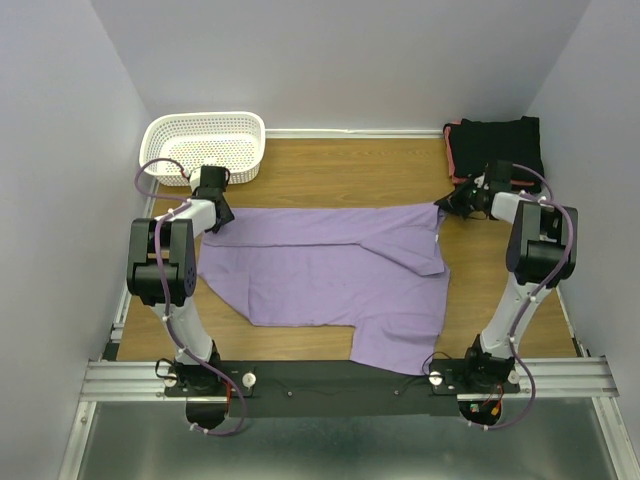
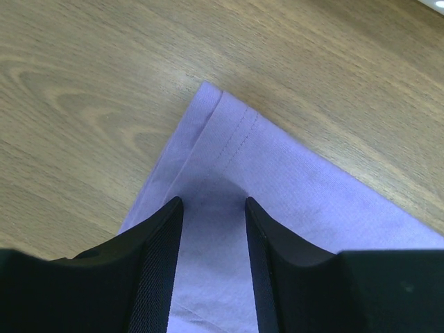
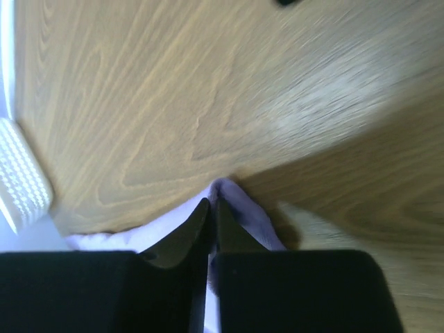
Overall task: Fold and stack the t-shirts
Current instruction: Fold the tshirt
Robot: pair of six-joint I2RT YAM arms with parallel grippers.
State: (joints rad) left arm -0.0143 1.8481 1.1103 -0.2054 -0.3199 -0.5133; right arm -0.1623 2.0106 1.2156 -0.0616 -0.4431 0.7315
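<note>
A lavender t-shirt (image 1: 330, 275) lies spread flat across the middle of the wooden table. My left gripper (image 1: 218, 215) is at its far left corner. In the left wrist view its jaws (image 2: 214, 202) stand open, with the hemmed corner (image 2: 222, 139) lying flat between and beyond them. My right gripper (image 1: 447, 205) is at the shirt's far right corner. In the right wrist view it (image 3: 214, 202) is shut on a pinched-up fold of the lavender cloth (image 3: 253, 216). Folded black t-shirts (image 1: 497, 148), one with a coral-red edge, are stacked at the back right.
A white mesh basket (image 1: 205, 147) stands at the back left, just beyond the left gripper; its edge also shows in the right wrist view (image 3: 21, 177). Walls close in the table on the left, back and right. The arm bases stand on a rail (image 1: 340, 378) along the near edge.
</note>
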